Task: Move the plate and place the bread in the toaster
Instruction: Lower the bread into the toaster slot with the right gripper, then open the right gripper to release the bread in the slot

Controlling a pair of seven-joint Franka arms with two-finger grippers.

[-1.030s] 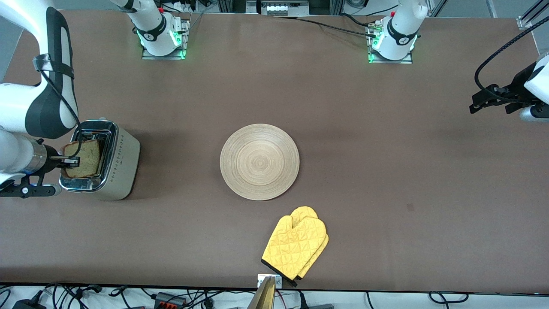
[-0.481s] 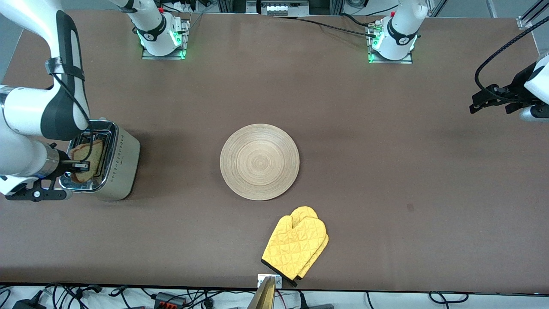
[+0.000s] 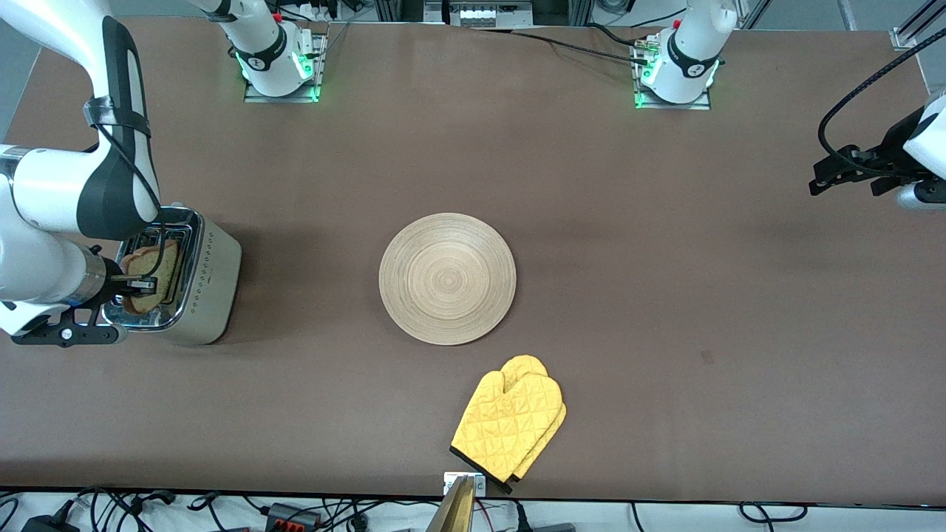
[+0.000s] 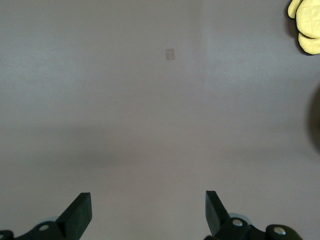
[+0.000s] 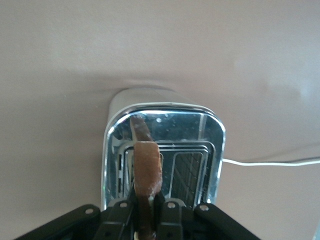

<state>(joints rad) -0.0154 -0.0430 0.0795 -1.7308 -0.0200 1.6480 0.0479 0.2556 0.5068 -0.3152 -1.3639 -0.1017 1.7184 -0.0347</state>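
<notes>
Your right gripper [image 3: 140, 283] has shifted slightly over the toaster [image 3: 211, 284] in the last second: the bread [image 3: 151, 267] still stands above the chrome top, and about as much of it shows as a moment ago. The right wrist view confirms it, with the slice [image 5: 146, 172] edge-on, its lower part still above the slots while the jaws stay clenched on its upper edge. Since half a second ago the shift has slowed, so you are probably close to lowering the bread; judge whether the slice is deep enough to stand alone before you let go.

The toaster sits at about nine o'clock on the table [image 3: 665, 295], toward the right arm's end. The plate [image 3: 447, 278] lies bare at the centre and has not shifted, so the plate move looks done. The yellow oven mitt [image 3: 510, 425] at six o'clock is unmoved too.

Your left gripper [image 4: 148, 212] waits at three o'clock over bare table, jaws released and holding nothing.
</notes>
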